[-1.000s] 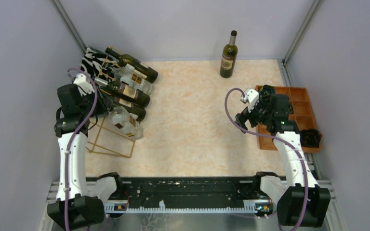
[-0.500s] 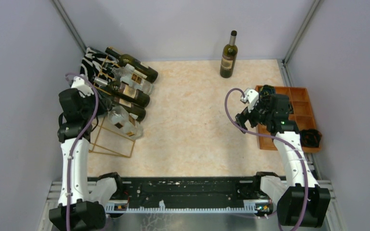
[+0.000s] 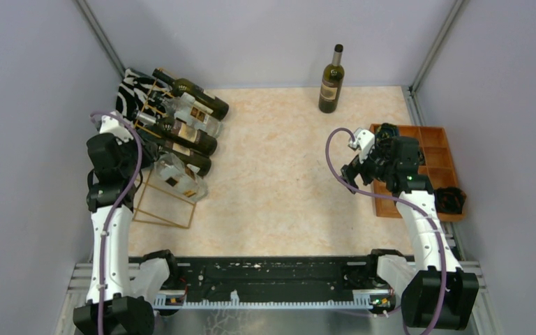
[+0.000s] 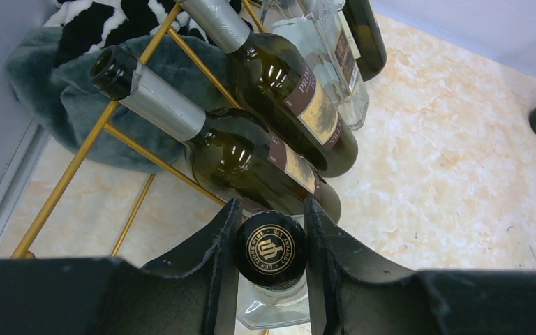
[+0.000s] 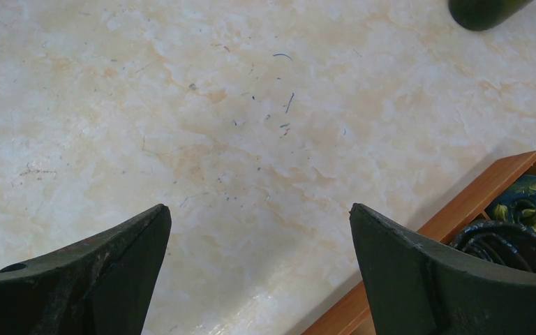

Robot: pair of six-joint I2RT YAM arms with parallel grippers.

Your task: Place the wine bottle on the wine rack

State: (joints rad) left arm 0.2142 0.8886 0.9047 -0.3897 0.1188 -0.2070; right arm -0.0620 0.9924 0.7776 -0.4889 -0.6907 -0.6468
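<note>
The wine rack (image 3: 162, 209) is a gold wire frame at the left and holds several bottles lying slanted. At its near end lies a clear wine bottle (image 3: 179, 178). My left gripper (image 3: 146, 158) is shut on this bottle's black, gold-printed cap (image 4: 271, 244), with one finger on each side. In the left wrist view, two dark bottles (image 4: 251, 164) rest on the gold wires (image 4: 77, 167) just beyond. A dark green bottle (image 3: 331, 84) stands upright at the back. My right gripper (image 3: 354, 169) hangs open over bare table (image 5: 251, 139), holding nothing.
An orange-brown wooden tray (image 3: 433, 139) sits at the right edge, and its corner (image 5: 474, 202) lies beside my right fingers. A black-and-white cloth (image 4: 56, 77) is bunched behind the rack against the left wall. Grey walls close in the table.
My left arm has shifted a little toward the near side, and the clear bottle's neck has moved slightly with it. The right arm has not moved.
</note>
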